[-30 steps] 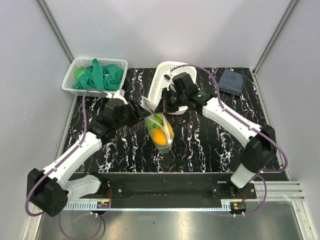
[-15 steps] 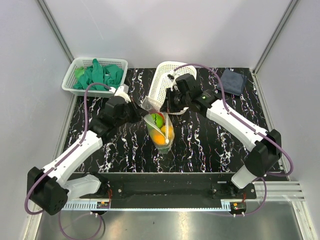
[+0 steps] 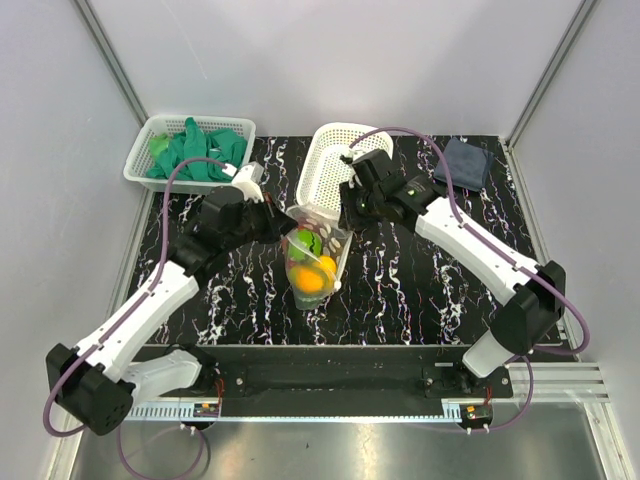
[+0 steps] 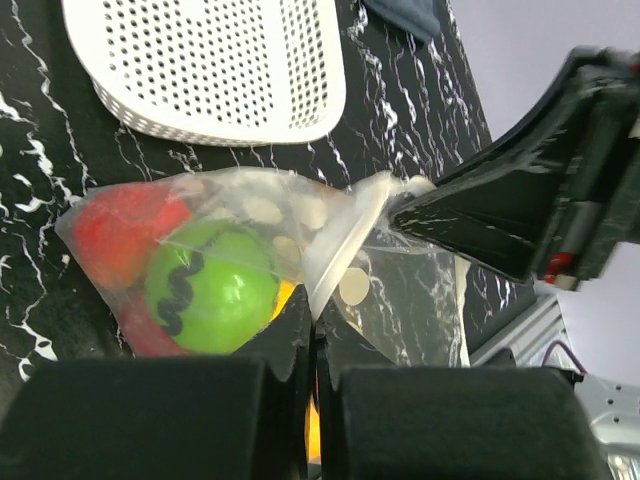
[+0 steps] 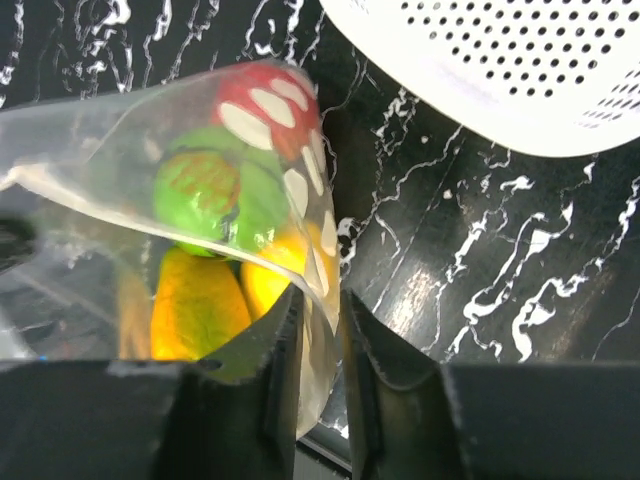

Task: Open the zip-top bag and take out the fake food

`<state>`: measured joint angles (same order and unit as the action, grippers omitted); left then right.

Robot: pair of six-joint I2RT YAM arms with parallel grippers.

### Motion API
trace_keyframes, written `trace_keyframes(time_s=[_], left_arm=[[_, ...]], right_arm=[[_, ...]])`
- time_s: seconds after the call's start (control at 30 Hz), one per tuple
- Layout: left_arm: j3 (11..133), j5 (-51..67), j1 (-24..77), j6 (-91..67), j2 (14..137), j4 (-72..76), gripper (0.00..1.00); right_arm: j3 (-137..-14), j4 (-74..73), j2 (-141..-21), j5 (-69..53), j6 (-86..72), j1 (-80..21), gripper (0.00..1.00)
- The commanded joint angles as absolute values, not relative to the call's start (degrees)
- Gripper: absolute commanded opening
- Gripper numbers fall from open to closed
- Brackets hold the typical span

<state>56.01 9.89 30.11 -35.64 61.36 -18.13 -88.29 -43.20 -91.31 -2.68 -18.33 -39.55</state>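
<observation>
The clear zip-top bag (image 3: 318, 250) hangs over the black marble table between my two grippers. Inside it the fake food shows: a green ball (image 4: 210, 290), a red piece (image 4: 120, 225), an orange piece (image 5: 195, 305) and a yellow one (image 5: 275, 270). My left gripper (image 3: 283, 225) (image 4: 312, 310) is shut on the bag's whitish top edge (image 4: 335, 240). My right gripper (image 3: 345, 222) (image 5: 322, 305) stands at the opposite side of the mouth. Its jaws are slightly apart, and the bag film (image 5: 320, 250) hangs loose in the gap.
An empty white lattice basket (image 3: 335, 160) stands tilted just behind the bag. Another white basket (image 3: 232, 128) at the back left holds green gloves (image 3: 195, 150). A dark folded cloth (image 3: 465, 162) lies at the back right.
My left gripper has closed on the bag's edge and drawn it up. The right gripper's jaws have just parted from the other edge. The bag has shifted slightly left.
</observation>
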Motion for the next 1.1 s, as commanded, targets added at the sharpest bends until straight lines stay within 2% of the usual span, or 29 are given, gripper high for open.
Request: trace_keyframes(time_s=[0.0, 0.03, 0.07, 0.17, 0.3, 0.37, 0.47, 0.63, 0.83, 1.0, 1.07], left_arm=[[58.4, 13.8, 30.2, -34.5, 62.6, -15.2, 0.00], [58.3, 13.8, 30.2, -34.7, 62.4, -14.9, 0.00], [58.2, 14.0, 30.2, -34.8, 62.3, -14.4, 0.00], [58.2, 14.1, 30.2, -34.8, 62.1, -14.2, 0.00], [57.4, 14.2, 30.2, -35.1, 61.3, -13.4, 0.00], [57.2, 14.1, 30.2, -35.3, 60.8, -13.2, 0.00], [57.0, 14.4, 30.2, -35.8, 60.6, -13.1, 0.00], [56.0, 14.6, 30.2, -36.5, 59.5, -12.6, 0.00], [54.2, 16.4, 30.3, -38.4, 59.8, -10.3, 0.00], [53.3, 17.6, 30.3, -40.2, 59.2, -8.9, 0.00], [53.0, 17.7, 30.6, -40.8, 59.0, -7.8, 0.00]], right_arm=[[-94.8, -47.5, -88.4, -5.2, -18.5, -41.5, 0.32], [-95.6, -48.3, -88.1, -5.0, -18.4, -42.1, 0.39], [-96.5, -49.9, -87.9, -4.1, -18.4, -42.6, 0.42], [-99.4, -51.8, -86.9, -3.2, -18.5, -44.2, 0.45], [-101.0, -51.8, -88.1, -6.0, -19.6, -46.7, 0.42], [-101.0, -51.2, -90.0, -7.5, -20.8, -48.3, 0.36], [-100.6, -50.4, -91.2, -4.8, -21.9, -49.8, 0.35], [-94.4, -43.4, -91.1, -3.9, -25.9, -49.8, 0.32], [-85.8, -32.2, -91.5, 1.4, -33.7, -49.7, 0.35], [-80.0, -27.4, -90.8, 2.1, -37.3, -48.8, 0.40], [-77.2, -23.7, -90.5, 0.2, -38.2, -47.9, 0.46]])
